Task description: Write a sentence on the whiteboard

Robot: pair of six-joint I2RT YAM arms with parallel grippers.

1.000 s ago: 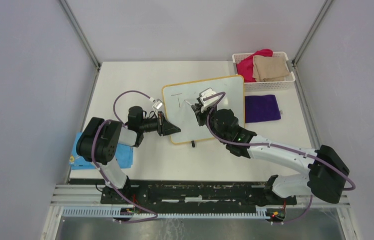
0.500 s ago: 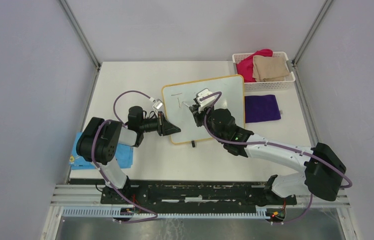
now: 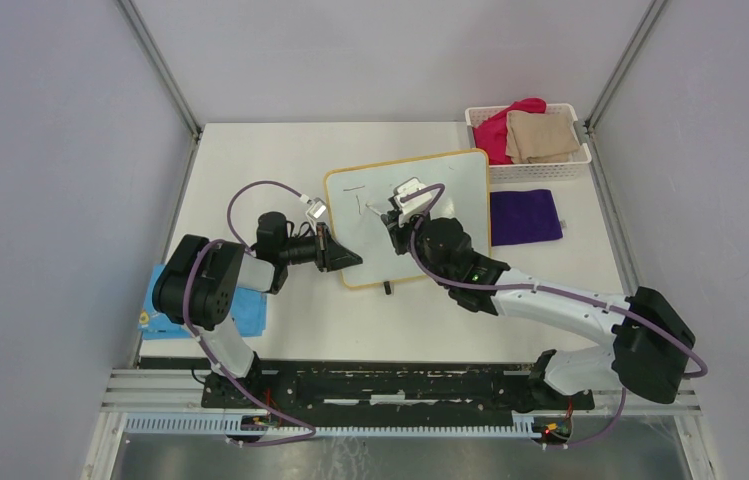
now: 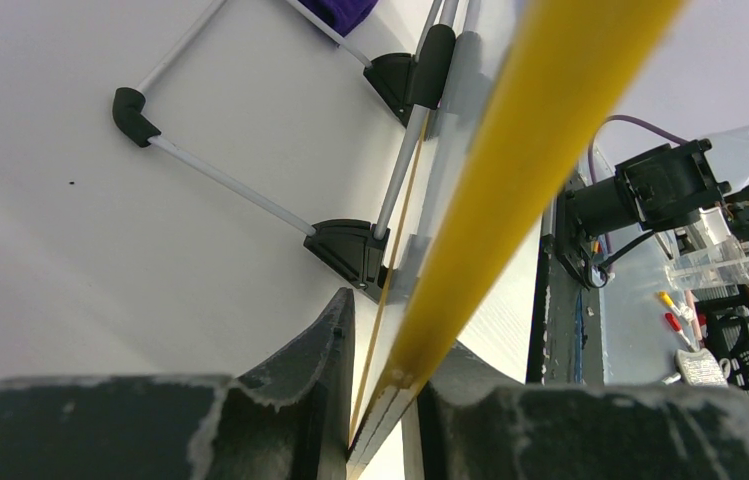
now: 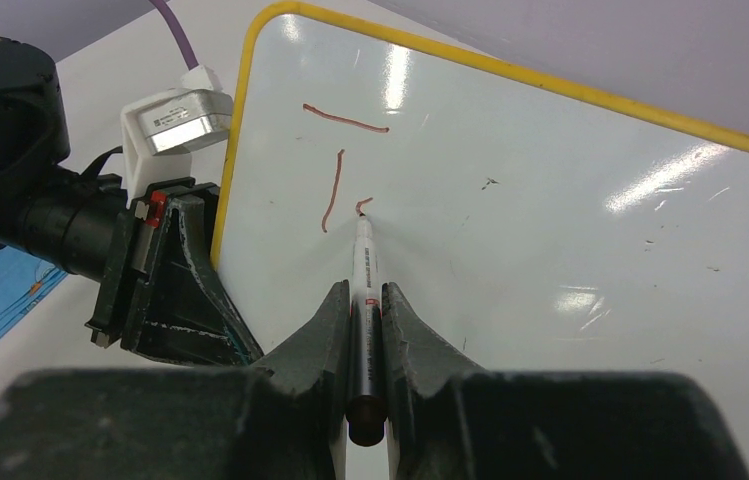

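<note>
The left end effector [image 4: 385, 420] pinches the whiteboard [image 5: 550, 200] by its left edge; the right end effector [image 5: 362, 305] clamps a marker [image 5: 363, 265], tip touching the whiteboard just right of the letter T [image 5: 334, 190].

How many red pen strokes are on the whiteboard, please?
3: a horizontal bar top-left, a vertical stroke beneath it, a short mark at the marker tip; claw may hide more.

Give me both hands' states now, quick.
Left hand: closed on the edge of the yellow-framed glossy white whiteboard.
Right hand: closed on a slim white marker pen, tip on the whiteboard.
</note>
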